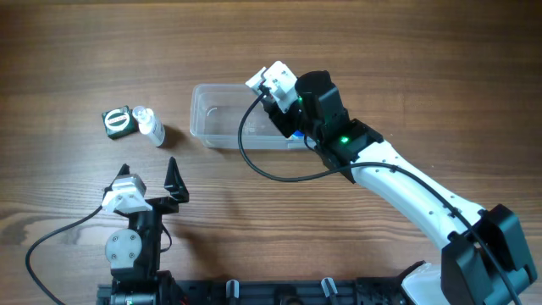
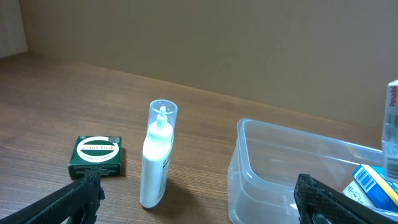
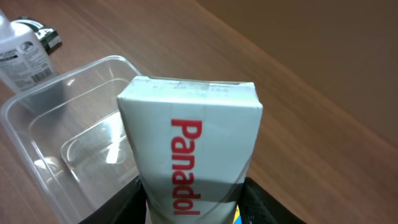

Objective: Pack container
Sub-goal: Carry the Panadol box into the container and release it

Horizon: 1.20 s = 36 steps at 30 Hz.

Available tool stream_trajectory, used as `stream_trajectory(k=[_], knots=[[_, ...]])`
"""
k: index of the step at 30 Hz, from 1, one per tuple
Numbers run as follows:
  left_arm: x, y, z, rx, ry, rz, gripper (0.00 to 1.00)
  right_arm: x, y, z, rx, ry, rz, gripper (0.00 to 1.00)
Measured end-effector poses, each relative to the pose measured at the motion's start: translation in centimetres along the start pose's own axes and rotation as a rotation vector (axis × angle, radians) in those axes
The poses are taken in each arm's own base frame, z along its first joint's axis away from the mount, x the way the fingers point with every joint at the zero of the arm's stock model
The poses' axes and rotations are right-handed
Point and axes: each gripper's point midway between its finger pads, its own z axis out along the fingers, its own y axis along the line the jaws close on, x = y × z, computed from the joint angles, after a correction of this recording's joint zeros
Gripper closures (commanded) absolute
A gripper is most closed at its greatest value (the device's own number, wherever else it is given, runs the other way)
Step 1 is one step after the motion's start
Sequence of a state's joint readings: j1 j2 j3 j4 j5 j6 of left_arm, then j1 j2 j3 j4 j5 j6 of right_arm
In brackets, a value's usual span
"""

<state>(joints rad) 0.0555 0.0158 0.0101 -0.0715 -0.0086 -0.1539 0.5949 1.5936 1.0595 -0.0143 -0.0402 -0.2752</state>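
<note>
One container [image 1: 212, 114], a clear tub, open side up, at the middle of the table [image 1: 406, 51]. Its long axis runs left to right. The left half of its floor is bare and the rim there is unobstructed, with open wood on the far side.

One blue-and-yellow carton [image 1: 296, 134] lies inside at the tub's right end.

One white Panadol box [image 1: 273, 80] is clamped between the jaws of the right gripper [image 1: 278, 91] and held above the tub's right part.

The left gripper [image 1: 149, 176] has its jaws spread wide and holds nothing. It sits nearer than the tub and to its left, well apart.

One white bottle [image 1: 151, 127] with a clear cap stands upright near the tub's left end, not touching.

One green box [image 1: 117, 120] lies flat, just left of the bottle.
</note>
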Motion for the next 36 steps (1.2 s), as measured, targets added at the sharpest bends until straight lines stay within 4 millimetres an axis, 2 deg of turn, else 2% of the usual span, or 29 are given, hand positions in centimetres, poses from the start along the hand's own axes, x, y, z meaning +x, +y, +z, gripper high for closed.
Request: stream_trajectory(k=[10, 15, 20, 27, 32, 34, 36], knots=[[0.0, 0.0, 0.0, 0.000, 0.000, 0.000, 0.00, -1.0, 0.8, 1.2, -0.013, -0.059, -0.204, 0.52], [0.0, 0.0, 0.0, 0.000, 0.000, 0.000, 0.00, 0.2, 2.3, 3.3, -0.043, -0.049, -0.310, 0.52], [0.0, 0.0, 0.0, 0.000, 0.000, 0.000, 0.00, 1.3, 3.0, 4.3, -0.059, -0.026, -0.332, 0.46], [0.0, 0.0, 0.0, 0.000, 0.000, 0.000, 0.00, 1.7, 3.1, 4.3, -0.065, -0.009, -0.237, 0.39], [0.0, 0.0, 0.0, 0.000, 0.000, 0.000, 0.00, 3.2, 4.1, 3.8, -0.112, 0.084, -0.103, 0.39], [0.0, 0.0, 0.0, 0.000, 0.000, 0.000, 0.00, 2.8, 4.3, 3.0, -0.132, 0.111, -0.056, 0.39], [0.0, 0.0, 0.0, 0.000, 0.000, 0.000, 0.00, 1.5, 4.4, 2.0, -0.153, 0.117, -0.020, 0.40]])
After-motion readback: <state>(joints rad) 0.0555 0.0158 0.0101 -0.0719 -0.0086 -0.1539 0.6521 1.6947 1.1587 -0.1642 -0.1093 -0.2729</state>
